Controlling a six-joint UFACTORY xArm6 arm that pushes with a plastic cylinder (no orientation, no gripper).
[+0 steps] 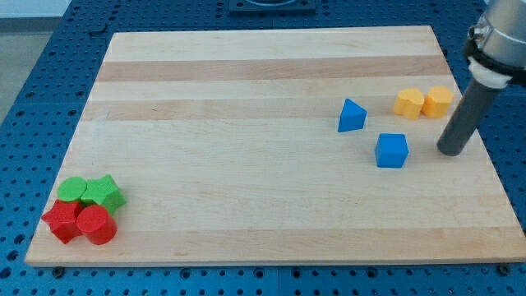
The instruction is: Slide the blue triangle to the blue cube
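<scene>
A pale wooden board [263, 164] lay on a blue perforated table [33, 74], filling most of the view. The arm [500, 37] came in from the view's top right corner, and from it a straight dark rod [467, 111] slanted down toward the view's left. My tip [450, 151] rested on the board near its right edge, touching no block. The rod had no jaws and held nothing; it could only push.

The blue cube [392, 150] sat just to the view's left of my tip, with a small gap between them. The blue triangle [352, 115] stood up and to the left of the cube, near it but apart. Above my tip, toward the view's top, two yellow-orange blocks [423, 102] sat side by side, touching.

Far off at the view's bottom left, four blocks huddled together: two green blocks [92, 191] behind two red blocks [80, 222].

To do the step well, as I judged it, my tip needed to get behind the triangle, on its upper left side, so that a push would carry it down and right toward the cube. My tip stood on the wrong side for that. A straight path across would have struck the cube, so the safer way seemed to be round the view's top, between the triangle and the yellow-orange pair, without nudging either. The push itself looked short. Aiming through the triangle's middle would likely have kept it from spinning aside, and stopping at contact would have kept the cube in place.
</scene>
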